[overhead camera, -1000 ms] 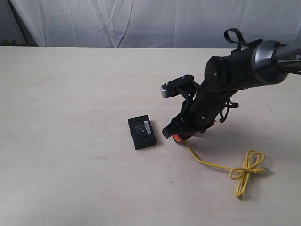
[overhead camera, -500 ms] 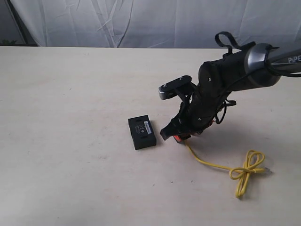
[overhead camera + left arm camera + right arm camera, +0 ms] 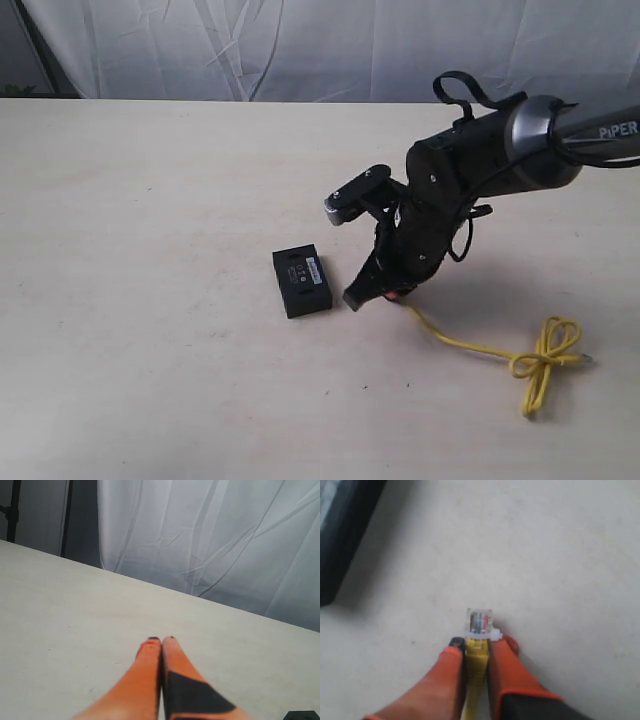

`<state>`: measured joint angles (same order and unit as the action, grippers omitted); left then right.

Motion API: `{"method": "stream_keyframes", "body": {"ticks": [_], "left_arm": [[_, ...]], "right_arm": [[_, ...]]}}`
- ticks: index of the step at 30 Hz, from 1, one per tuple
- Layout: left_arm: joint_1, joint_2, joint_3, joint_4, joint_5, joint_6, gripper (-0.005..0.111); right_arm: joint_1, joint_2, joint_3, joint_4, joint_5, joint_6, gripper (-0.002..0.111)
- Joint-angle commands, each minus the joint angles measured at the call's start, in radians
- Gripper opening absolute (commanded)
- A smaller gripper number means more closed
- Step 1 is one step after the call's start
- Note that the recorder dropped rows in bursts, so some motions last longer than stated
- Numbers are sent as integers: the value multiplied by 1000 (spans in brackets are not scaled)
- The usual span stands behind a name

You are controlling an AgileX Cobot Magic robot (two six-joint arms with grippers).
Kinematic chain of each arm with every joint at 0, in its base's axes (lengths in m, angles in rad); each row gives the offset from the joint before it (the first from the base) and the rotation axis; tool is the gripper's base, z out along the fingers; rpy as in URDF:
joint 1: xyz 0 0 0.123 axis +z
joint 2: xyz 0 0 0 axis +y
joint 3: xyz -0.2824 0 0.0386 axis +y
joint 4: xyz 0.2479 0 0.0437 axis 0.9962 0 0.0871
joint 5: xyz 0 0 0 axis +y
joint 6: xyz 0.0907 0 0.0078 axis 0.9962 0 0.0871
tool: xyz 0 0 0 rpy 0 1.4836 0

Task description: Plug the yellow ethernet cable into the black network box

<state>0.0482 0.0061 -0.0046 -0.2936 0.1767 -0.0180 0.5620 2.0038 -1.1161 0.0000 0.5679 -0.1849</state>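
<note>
Grips the yellow ethernet cable (image 3: 452,341) just behind its clear plug (image 3: 479,622), the right gripper (image 3: 372,297) narrowed onto the cord with the plug poking out past the orange fingertips (image 3: 451,665). Trails the rest of the cord across the lower right of the exterior view, out to a loose knotted bundle (image 3: 545,352) near the right edge. Hangs low at the table (image 3: 150,200), just right of the black network box (image 3: 302,281), itself flat a little left of centre; near it, apart, not touching. Shows no socket in any view, so cannot tell which face takes the plug. Holds the left gripper (image 3: 161,642) pressed together on nothing, over bare tabletop with a white curtain (image 3: 210,540) behind; nowhere in the exterior view.

Looks like the approach step: plug in hand, close to the box, not yet inserted. Next calls for finding the socket, probably on an edge facing the gripper, turning the plug's axis square to it, and pushing straight in. Risks sliding the light, unheld box along the table instead of seating the plug; may want bracing from the left arm.
</note>
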Motion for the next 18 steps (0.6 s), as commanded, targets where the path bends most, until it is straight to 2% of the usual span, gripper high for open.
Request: {"method": "stream_keyframes", "body": {"ticks": [1,4,9,15,18], "left_arm": [[0,-6,5,-160,-122,-6,0],[0,-6,5,-246,-177,-6,0],[0,47,3,-290,-105,-6,0],[0,185,-103,-288,-19,64,0],[0,324,-180,-294,36,134,0]], "right_arm": [[-4,-10,16,-24,136,-190,-1],[-4,-63,22,-21,161,-247,-1],[-4,-170,134,21,73,-507,-1],[-17,-221,162,200,131,-743,-1],[-87,-215,162,349,240,-861,-1]]}}
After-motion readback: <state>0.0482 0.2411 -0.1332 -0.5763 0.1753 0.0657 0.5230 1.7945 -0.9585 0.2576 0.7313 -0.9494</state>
